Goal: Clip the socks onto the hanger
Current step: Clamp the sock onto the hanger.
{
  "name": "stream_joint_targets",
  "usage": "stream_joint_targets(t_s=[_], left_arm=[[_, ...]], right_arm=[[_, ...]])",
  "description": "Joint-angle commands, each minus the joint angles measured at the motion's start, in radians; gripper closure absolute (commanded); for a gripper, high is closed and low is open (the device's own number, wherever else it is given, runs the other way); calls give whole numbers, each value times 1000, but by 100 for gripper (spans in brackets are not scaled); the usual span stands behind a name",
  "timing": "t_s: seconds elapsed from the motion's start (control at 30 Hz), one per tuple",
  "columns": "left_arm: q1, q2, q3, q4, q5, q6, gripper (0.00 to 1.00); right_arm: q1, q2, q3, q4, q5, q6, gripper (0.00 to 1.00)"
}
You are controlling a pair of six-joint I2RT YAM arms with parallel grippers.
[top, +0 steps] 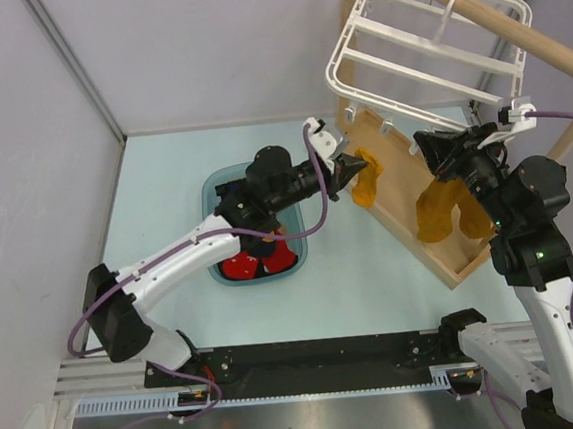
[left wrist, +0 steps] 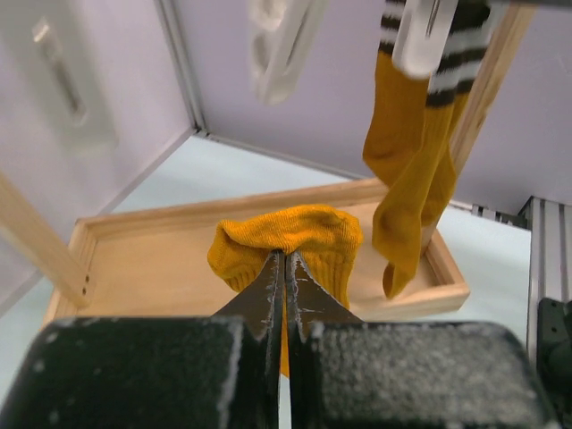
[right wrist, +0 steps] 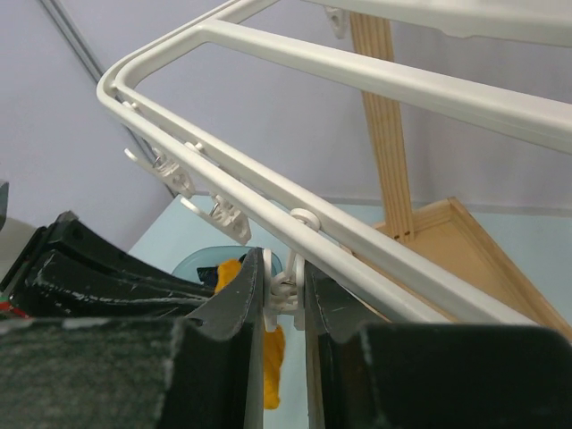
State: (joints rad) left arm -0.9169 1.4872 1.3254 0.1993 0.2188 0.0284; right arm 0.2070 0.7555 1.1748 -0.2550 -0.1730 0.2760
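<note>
Now the left jaws pinch a short yellow sock below the white hanger's near edge, ready for clipping. The right jaws squeeze a clip on that edge, probably to open it. Two long socks hang clipped nearby.

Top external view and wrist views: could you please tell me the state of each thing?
Left claw: shut on the short sock.
Right claw: shut on a hanger clip.
Striped socks: clipped, hanging.
Hanger: hung on wooden rod.
Bin: holding red socks.
</note>
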Motion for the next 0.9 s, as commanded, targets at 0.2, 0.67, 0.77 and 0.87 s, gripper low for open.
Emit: stream_joint_targets(t_s=[0.2,0.67,0.77,0.87], left_arm=[[-37,130,219,-47,36,21,100],[-65,160,299,-92,54,56,100],[-69,171,316,-97,54,57,100],[-74,180,334,-107,54,61,100]], right_arm=[[0,2,0,40,-158,-24,100],[-3,18,0,39,-192,-32,100],[-3,19,0,40,-200,-32,100],[-3,19,0,40,-203,-35,100]])
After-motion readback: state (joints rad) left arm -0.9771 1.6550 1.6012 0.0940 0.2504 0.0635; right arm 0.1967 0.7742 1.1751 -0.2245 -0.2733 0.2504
